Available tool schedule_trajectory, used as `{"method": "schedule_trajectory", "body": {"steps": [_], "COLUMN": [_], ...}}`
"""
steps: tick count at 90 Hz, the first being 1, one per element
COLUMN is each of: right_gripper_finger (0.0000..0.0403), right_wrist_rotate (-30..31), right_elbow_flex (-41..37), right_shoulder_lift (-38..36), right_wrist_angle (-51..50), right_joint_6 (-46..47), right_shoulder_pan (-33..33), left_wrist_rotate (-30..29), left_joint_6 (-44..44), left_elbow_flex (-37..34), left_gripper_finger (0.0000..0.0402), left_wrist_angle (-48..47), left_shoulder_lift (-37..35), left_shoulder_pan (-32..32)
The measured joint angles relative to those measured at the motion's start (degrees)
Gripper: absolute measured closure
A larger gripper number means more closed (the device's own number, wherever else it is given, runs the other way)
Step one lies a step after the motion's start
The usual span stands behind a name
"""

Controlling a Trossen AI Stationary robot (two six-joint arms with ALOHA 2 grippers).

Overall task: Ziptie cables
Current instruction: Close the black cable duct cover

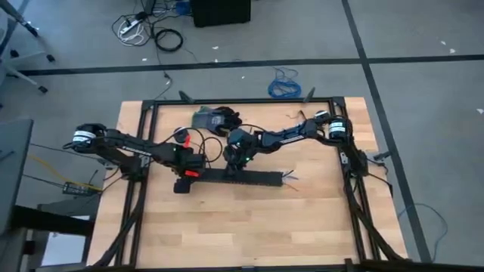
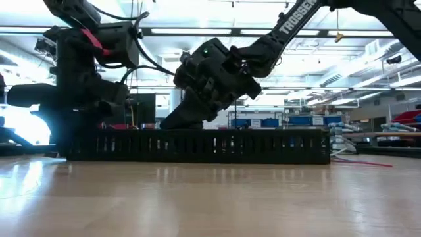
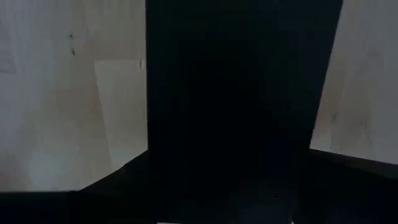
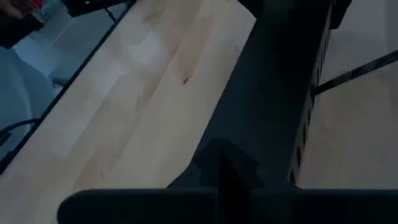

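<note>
A long black slotted duct (image 1: 242, 178) lies flat along the table's middle, also seen in the low view (image 2: 197, 146). Thin cables (image 1: 289, 178) stick out of its right end and rest on the wood (image 2: 348, 150). My left gripper (image 1: 186, 178) sits over the duct's left end, its fingers straddling it. My right gripper (image 1: 236, 163) slants down from the far right onto the duct's top near its middle (image 2: 191, 122). The right wrist view looks along the duct (image 4: 267, 106). My left gripper holds the duct's left end (image 3: 236, 112) between its two fingers (image 3: 93, 199), coming from above and pointing down, across the duct. The duct lies flat on the table.
A black frame runs along the table's left (image 1: 140, 162), right (image 1: 350, 177) and far sides. A dark bundle of parts (image 1: 215, 119) lies at the far edge. A blue coiled cable (image 1: 285, 83) lies on the floor beyond. Bare wood spreads toward the near edge (image 1: 242, 227).
</note>
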Motion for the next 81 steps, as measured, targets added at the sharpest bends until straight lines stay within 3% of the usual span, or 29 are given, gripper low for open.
{"method": "schedule_trajectory", "body": {"steps": [81], "right_gripper_finger": [0.0403], "right_wrist_rotate": [2.0], "right_elbow_flex": [0.5], "right_shoulder_lift": [-1.4], "right_wrist_angle": [-11.9], "right_joint_6": [-0.7], "right_shoulder_pan": [0.1], "left_wrist_rotate": [0.0], "left_joint_6": [-0.6], "left_elbow_flex": [0.0], "left_gripper_finger": [0.0158], "left_wrist_angle": [-0.2], "left_shoulder_lift": [0.0], "left_shoulder_pan": [0.0]}}
